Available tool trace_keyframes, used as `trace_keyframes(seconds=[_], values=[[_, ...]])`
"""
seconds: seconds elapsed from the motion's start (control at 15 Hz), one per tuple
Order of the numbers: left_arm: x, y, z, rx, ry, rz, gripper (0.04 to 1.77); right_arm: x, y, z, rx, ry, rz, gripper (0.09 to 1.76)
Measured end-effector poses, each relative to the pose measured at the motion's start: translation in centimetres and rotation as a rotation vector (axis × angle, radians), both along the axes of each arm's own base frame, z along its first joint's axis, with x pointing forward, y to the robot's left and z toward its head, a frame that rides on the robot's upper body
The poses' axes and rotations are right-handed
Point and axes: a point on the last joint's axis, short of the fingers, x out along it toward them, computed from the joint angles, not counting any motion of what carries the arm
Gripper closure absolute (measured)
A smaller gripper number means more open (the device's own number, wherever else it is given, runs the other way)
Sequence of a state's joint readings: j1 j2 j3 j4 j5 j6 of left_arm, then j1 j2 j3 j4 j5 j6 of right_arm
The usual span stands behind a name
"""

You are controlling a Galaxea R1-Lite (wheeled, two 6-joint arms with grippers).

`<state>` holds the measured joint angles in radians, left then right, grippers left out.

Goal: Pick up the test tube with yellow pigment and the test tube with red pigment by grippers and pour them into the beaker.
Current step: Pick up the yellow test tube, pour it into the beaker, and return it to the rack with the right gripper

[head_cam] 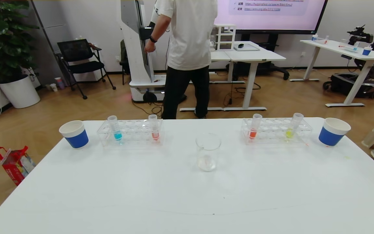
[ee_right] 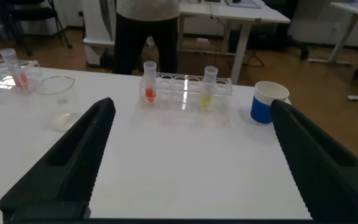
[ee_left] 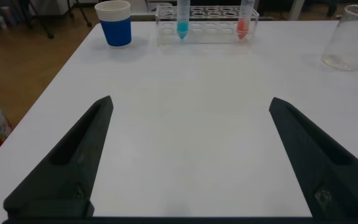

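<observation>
The clear beaker (head_cam: 208, 151) stands mid-table. The tube with yellow liquid (head_cam: 291, 130) stands in the right rack (head_cam: 276, 131), beside a tube of orange liquid (head_cam: 254, 130). The tube with salmon-red liquid (head_cam: 154, 130) stands in the left rack (head_cam: 130, 131), beside a blue tube (head_cam: 115, 130). Neither gripper shows in the head view. My left gripper (ee_left: 190, 101) is open and empty over the near table, facing the left rack. My right gripper (ee_right: 192, 102) is open and empty, facing the yellow tube (ee_right: 207, 90).
A blue-and-white paper cup (head_cam: 74, 134) stands left of the left rack and another (head_cam: 333, 131) right of the right rack. A person (head_cam: 187, 55) stands just beyond the table's far edge. The table's near half (head_cam: 187, 195) is bare white surface.
</observation>
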<state>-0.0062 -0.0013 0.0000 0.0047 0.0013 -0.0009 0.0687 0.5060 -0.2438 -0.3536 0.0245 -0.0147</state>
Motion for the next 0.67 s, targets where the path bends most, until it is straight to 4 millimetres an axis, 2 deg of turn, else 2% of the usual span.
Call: trace_keyframes(seconds=[0.13, 0.27, 0.47, 0.67], values=[[0.0, 0.0, 0.0, 0.0, 0.0, 0.0, 0.06, 4.3, 0.2, 1.5, 0.014, 0.019, -0.005, 0.11], [0.0, 0.0, 0.0, 0.0, 0.0, 0.0, 0.06, 9.3, 0.2, 2.1, 0.022, 0.042, -0.031, 0.11], [0.0, 0.0, 0.0, 0.0, 0.0, 0.0, 0.06, 16.9, -0.8, 1.3, 0.028, 0.05, -0.065, 0.11], [0.0, 0.0, 0.0, 0.0, 0.0, 0.0, 0.06, 23.6, -2.4, -0.6, 0.028, 0.044, -0.075, 0.11]])
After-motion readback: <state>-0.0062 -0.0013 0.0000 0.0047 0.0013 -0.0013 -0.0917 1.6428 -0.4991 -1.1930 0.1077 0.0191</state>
